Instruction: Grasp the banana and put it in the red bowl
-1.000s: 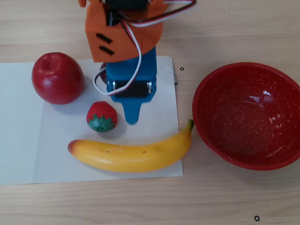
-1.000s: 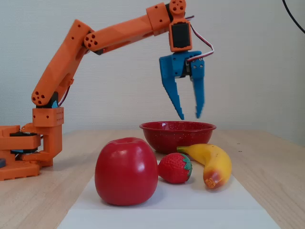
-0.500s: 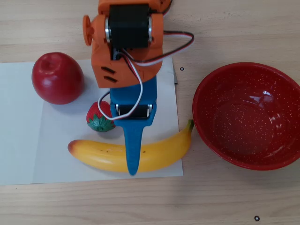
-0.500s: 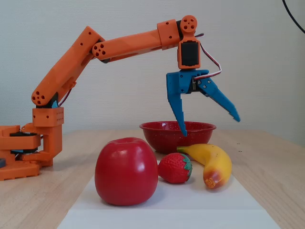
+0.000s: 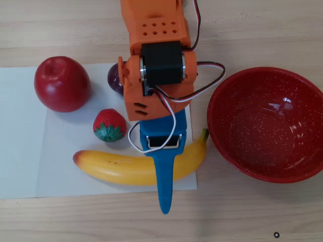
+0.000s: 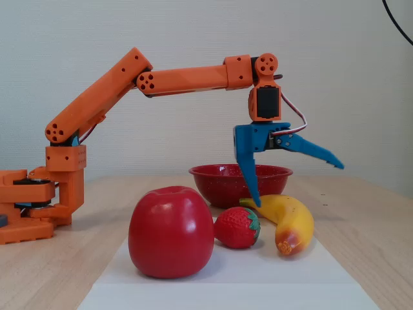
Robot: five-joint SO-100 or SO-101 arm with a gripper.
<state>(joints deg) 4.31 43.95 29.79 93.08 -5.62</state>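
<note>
In the overhead view, the long curved glossy yellow toy banana [image 5: 131, 167] lies across the lower edge of a white paper sheet [image 5: 22, 151], its orange-red end at 9 o'clock and its greenish stem at 3 o'clock, close to the large round speckled glossy red bowl [image 5: 267, 124] without touching it. The blue two-finger gripper [image 5: 163, 166] hangs over the banana's right half; one blue finger crosses the fruit and points toward 6 o'clock, past the paper's edge. The other finger is hidden under the orange arm [image 5: 156, 55]. At 10 o'clock from the banana sits a small red toy strawberry [image 5: 109, 125], beyond it a plain glossy red apple [image 5: 62, 83]. A dark purple round thing [image 5: 115, 79] is mostly covered by the arm.

In the fixed view, the jaws stand wide apart: one finger points straight down with its tip at the banana's [image 6: 287, 221] far stem end, the other sticks out toward 3 o'clock, above the fruit. The bowl [image 6: 219, 182] stands behind, partly covered by strawberry [image 6: 237, 227] and banana.
</note>
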